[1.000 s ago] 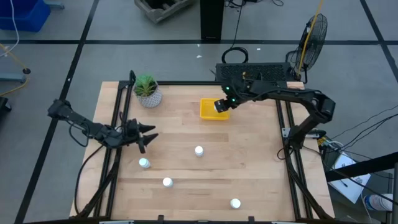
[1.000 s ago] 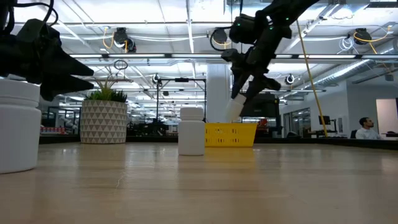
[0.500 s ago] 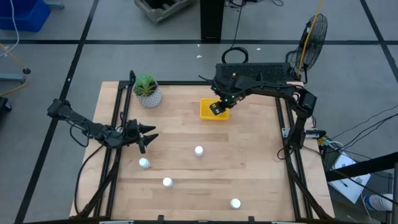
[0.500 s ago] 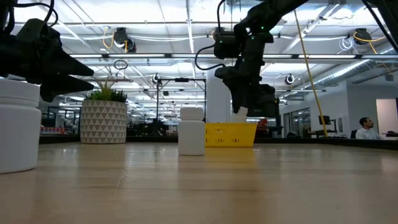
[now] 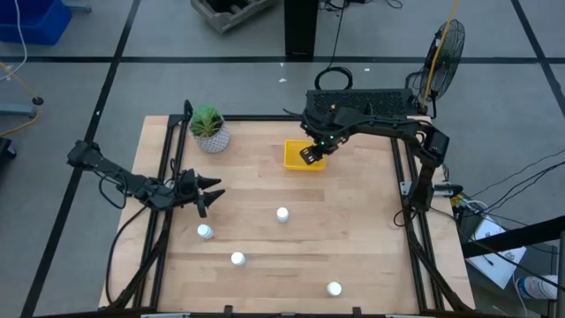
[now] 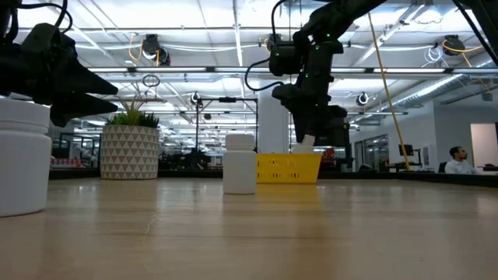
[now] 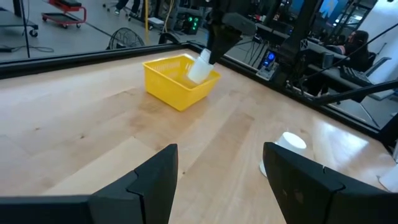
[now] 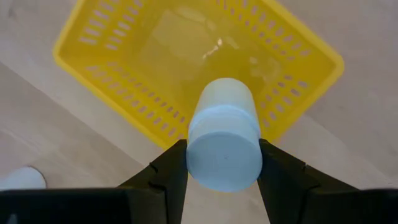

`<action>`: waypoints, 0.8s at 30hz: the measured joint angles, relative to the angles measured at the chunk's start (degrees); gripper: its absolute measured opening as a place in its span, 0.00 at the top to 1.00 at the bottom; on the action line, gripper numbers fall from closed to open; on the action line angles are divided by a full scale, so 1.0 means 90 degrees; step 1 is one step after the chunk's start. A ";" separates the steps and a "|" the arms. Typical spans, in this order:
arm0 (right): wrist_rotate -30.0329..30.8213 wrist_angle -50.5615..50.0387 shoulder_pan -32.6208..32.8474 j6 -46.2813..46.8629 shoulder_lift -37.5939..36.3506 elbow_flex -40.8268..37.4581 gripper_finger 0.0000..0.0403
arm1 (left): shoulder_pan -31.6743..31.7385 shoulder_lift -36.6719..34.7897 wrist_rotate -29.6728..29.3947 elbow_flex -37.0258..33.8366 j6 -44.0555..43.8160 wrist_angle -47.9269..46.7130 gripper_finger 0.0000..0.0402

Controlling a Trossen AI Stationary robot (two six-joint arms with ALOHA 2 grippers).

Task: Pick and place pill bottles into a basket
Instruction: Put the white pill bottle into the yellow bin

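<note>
We hold 1 light, stiff, slippery bottle by its sides in our right gripper above the basket.

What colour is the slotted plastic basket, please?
Bright yellow slotted plastic basket, clearest in the right wrist view.

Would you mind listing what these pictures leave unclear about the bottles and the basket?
- Held pill bottle: its lower end is hidden behind its own cap in the right wrist view; the right tool covers its sides.
- Held bottle in the high view: hidden under the right arm.
- Basket: its floor is hidden by its own wall in the low view.
- Near-left bottle: cut off by the picture edge in the low view.
- Labels on the table bottles: too small.
</note>
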 joint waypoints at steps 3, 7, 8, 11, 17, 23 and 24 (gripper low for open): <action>0.0005 0.0078 0.0000 0.0017 0.0000 0.0000 0.63 | -0.0002 0.0000 -0.0007 0.0002 0.0000 0.0000 0.40; -0.0021 -0.0043 0.0002 0.0000 0.0056 -0.0043 0.63 | -0.0002 0.0000 -0.0007 0.0005 0.0007 0.0000 0.40; -0.0037 -0.0054 0.0002 0.0002 0.0092 -0.0071 0.63 | 0.0000 0.0000 -0.0007 0.0005 0.0007 0.0002 0.40; -0.0165 -0.0023 0.0028 -0.0016 0.0207 -0.0134 0.63 | -0.0001 0.0000 -0.0011 0.0005 0.0009 0.0002 0.40; -0.0167 -0.0003 0.0100 -0.0095 0.0364 -0.0129 0.63 | 0.0000 0.0000 -0.0039 0.0005 -0.0002 0.0019 0.40; -0.0161 0.0009 0.0100 -0.0145 0.0362 -0.0129 0.59 | -0.0002 0.0000 -0.0065 0.0005 0.0063 0.0017 0.40; -0.0154 0.0012 0.0100 -0.0154 0.0362 -0.0129 0.55 | -0.0002 0.0000 -0.0065 0.0005 0.0086 0.0015 0.40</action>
